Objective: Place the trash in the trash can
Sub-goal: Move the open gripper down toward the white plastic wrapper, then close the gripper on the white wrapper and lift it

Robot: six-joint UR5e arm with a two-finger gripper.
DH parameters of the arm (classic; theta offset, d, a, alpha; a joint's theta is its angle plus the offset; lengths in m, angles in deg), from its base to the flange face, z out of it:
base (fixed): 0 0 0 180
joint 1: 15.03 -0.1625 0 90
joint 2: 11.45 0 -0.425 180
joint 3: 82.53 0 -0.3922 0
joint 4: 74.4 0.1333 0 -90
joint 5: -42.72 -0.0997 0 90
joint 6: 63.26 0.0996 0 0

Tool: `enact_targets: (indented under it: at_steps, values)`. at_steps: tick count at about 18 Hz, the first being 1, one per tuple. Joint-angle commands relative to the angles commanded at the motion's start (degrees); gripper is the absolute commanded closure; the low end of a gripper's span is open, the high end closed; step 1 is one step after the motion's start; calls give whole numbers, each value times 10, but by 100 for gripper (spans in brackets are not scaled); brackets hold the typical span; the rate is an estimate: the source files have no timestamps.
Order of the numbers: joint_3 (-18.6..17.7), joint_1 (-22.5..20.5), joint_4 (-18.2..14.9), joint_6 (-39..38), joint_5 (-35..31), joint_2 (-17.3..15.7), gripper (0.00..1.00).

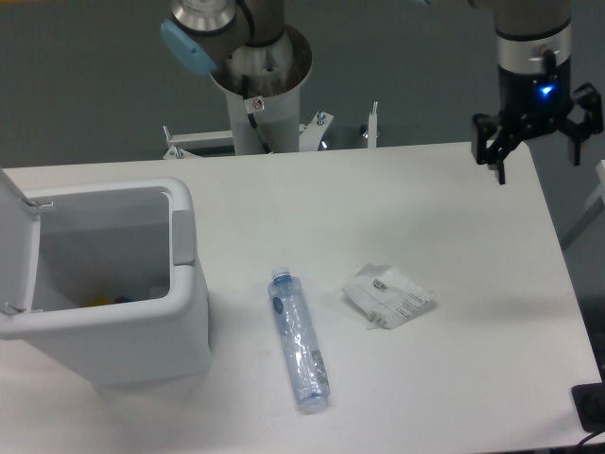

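Observation:
A clear plastic water bottle (299,340) with a blue label lies on its side on the white table, cap toward the far side. A small flat white packet (388,295) with printed marks lies to its right. The white trash can (109,333) stands at the left with its lid (17,236) swung open, and some coloured items show inside. My gripper (536,163) hangs high at the far right over the table's back edge, open and empty, far from both items.
The arm's base column (255,95) and its metal mount stand behind the table's back edge. A dark object (591,407) sits at the table's front right corner. The table's right edge runs close under the gripper.

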Motion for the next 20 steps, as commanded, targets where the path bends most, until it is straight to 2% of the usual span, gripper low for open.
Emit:
enact_targets:
  at_steps: [3,5,6,7,8,11,12,14,17,20]
  values:
    - [-32,10,15,-4,8,10,0]
    - [-78,34,34,6,7,13,0]
    - [-91,44,48,56,6,17,0]
    - [-97,46,47,99,4,21,0]
    - [-107,51,42,179,5,22,0]
    - [-125,86,41,354,2,28,0]
    - [-140,97,41,412,2,30,0]
    - [-167,105,48,489,5,31,0]
    - [-169,134,49,521,4,50,0]
    - [-169,165,55,519,-7,78,0]
